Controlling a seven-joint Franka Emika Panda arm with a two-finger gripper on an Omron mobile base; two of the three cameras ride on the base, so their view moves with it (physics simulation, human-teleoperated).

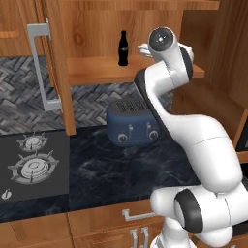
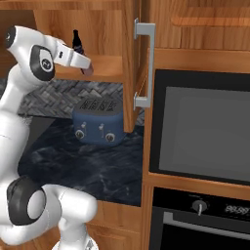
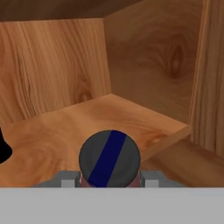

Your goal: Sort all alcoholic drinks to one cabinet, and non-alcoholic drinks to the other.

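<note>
The cabinet stands open, and on its shelf [image 1: 97,68] the black cola-style bottle [image 1: 123,48] is upright near the back. It also shows behind the arm [image 2: 76,41] and as a dark edge at the left [image 3: 3,151]. My gripper [image 2: 87,67] reaches over the shelf's front right part, shut on the pink-purple bottle [image 2: 88,71]. In the hand view that bottle's dark cap with a blue stripe [image 3: 109,158] sits between my fingertips [image 3: 151,178], just above the shelf board [image 3: 87,118]. Both are non-alcoholic drinks. The alcoholic drinks are out of view.
The cabinet's doors [image 1: 55,63] [image 2: 131,63] hang open on both sides, each with a grey handle [image 2: 146,63]. A blue toaster [image 1: 133,123] sits on the dark counter [image 1: 106,169] below the shelf. A gas hob [image 1: 31,164] lies left, and a built-in oven [image 2: 205,127] is right.
</note>
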